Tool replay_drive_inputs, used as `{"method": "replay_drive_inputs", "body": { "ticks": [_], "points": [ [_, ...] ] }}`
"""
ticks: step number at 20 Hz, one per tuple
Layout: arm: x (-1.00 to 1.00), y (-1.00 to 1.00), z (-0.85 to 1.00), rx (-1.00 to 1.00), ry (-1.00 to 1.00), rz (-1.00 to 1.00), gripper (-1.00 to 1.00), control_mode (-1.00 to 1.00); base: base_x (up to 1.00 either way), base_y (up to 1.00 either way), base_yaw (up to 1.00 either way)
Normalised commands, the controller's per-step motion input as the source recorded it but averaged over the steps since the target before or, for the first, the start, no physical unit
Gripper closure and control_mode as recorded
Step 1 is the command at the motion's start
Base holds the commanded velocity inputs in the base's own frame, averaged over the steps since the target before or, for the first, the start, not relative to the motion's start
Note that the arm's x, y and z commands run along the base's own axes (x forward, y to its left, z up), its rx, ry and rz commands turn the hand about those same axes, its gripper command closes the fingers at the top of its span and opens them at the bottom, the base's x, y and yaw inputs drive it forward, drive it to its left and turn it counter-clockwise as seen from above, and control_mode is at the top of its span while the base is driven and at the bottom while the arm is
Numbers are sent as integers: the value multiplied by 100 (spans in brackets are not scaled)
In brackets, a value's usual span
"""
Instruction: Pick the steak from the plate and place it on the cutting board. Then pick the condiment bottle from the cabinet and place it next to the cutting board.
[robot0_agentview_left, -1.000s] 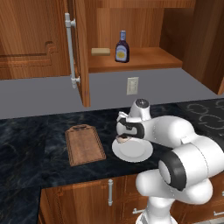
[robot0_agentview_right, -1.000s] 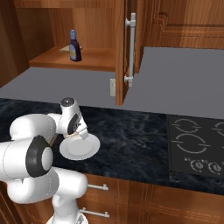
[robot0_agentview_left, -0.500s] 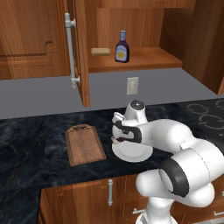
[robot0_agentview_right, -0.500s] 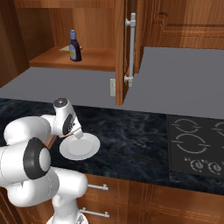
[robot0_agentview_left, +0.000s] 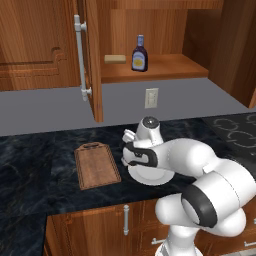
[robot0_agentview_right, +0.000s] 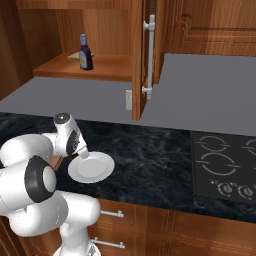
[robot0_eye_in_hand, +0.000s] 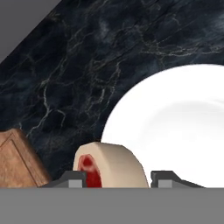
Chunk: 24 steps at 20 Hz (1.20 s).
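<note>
In the hand view the steak (robot0_eye_in_hand: 109, 165), red with a pale fat rim, sits between my fingertips (robot0_eye_in_hand: 72, 179), lifted off the white plate (robot0_eye_in_hand: 175, 127). My gripper (robot0_eye_in_hand: 118, 178) is shut on it, just past the plate's rim, and a corner of the cutting board (robot0_eye_in_hand: 17, 159) shows close by. From the left base the gripper (robot0_agentview_left: 126, 161) hovers between the plate (robot0_agentview_left: 152, 176) and the cutting board (robot0_agentview_left: 97, 165). The condiment bottle (robot0_agentview_left: 139, 54) stands upright on the shelf of the open cabinet (robot0_agentview_left: 160, 71). It appears too from the right base as the condiment bottle (robot0_agentview_right: 86, 52).
A flat tan block (robot0_agentview_left: 115, 58) lies on the shelf left of the bottle. The cabinet door (robot0_agentview_left: 92, 60) stands open, edge-on, with its grey bar handle (robot0_agentview_left: 80, 55). A wall outlet (robot0_agentview_left: 151, 97) is behind the arm. The stove (robot0_agentview_right: 225, 165) lies far right on the dark marble counter.
My hand has swung left from over the plate toward the cutting board, carrying the steak with it. The bottle and the plate have stayed put.
</note>
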Motion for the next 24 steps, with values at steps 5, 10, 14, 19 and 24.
{"method": "replay_drive_inputs", "body": {
  "ticks": [5,10,14,19,24],
  "points": [
    [0,22,2,0,-1,0,100,-100,0,0,0],
    [0,24,3,0,0,0,100,-100,0,0,0],
    [0,25,4,0,0,0,100,-100,0,0,0],
    [0,25,2,1,-1,-1,100,-100,0,0,0],
    [0,26,1,0,-1,-1,100,-100,0,0,0]
  ]
}}
